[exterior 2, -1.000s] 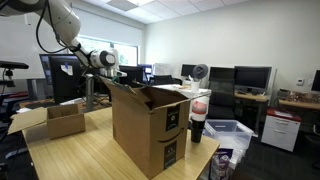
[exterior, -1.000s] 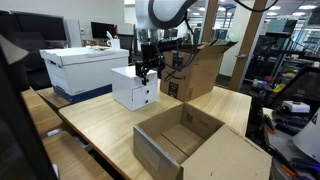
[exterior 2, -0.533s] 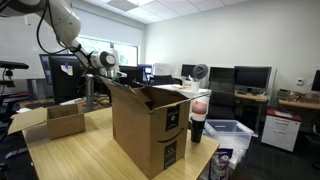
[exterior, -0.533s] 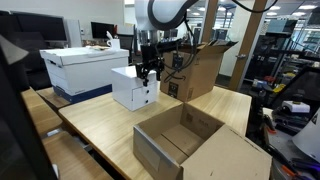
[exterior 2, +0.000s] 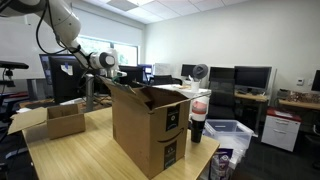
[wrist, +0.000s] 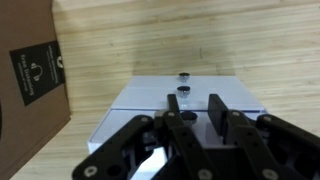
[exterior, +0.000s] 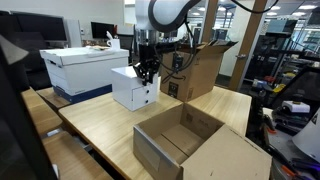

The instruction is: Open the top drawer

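Note:
In an exterior view the small white cabinet [exterior: 130,92] stands on the wooden table. The top drawer [exterior: 149,86] is its upper front panel and sits flush. My gripper [exterior: 147,73] hangs over that front, pointing down. In the wrist view the white cabinet [wrist: 235,98] lies under the black fingers [wrist: 218,108]. Three small dark knobs show in a line, running from near to far. My gripper [wrist: 195,110] straddles that line, with a gap still between its drawn-in fingers. In the exterior view with the arm [exterior 2: 95,58], a tall cardboard box hides the cabinet.
A large white lidded storage box [exterior: 85,65] stands just behind the cabinet. A tall cardboard box [exterior: 200,68] stands close beside it, also seen at the wrist view's left [wrist: 30,60]. An open cardboard box [exterior: 195,145] sits at the table's near end.
The gripper has shifted slightly toward the cabinet front and its fingers have drawn closer together. The cabinet and its drawers have not moved.

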Robot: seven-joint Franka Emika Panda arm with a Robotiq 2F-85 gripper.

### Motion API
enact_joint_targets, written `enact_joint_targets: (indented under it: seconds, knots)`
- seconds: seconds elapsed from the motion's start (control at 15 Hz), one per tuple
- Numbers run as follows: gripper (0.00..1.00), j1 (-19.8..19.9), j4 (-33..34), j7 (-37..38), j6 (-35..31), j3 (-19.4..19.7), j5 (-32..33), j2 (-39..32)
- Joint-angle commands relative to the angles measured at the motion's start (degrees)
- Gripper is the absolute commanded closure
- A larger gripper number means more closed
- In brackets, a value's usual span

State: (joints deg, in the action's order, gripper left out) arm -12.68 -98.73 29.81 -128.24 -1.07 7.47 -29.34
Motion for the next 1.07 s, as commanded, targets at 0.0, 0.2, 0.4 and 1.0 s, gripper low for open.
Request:
enact_joint_targets:
  seconds: [0.0, 0.2, 0.4, 1.0]
  knots:
    - [0.91, -0.22, -5.01, -3.12, -6.26, 0.54, 0.83, 2.62]
    - [0.97, 0.02, -8.00, -5.05, -8.35, 0.37, 0.31, 3.66]
    - [0.94, -0.27, -9.51, -5.08, -7.76, 0.60, 0.36, 5.21]
    - [0.94, -1.47, -14.40, -3.48, -4.18, 0.33, 1.06, 10.31]
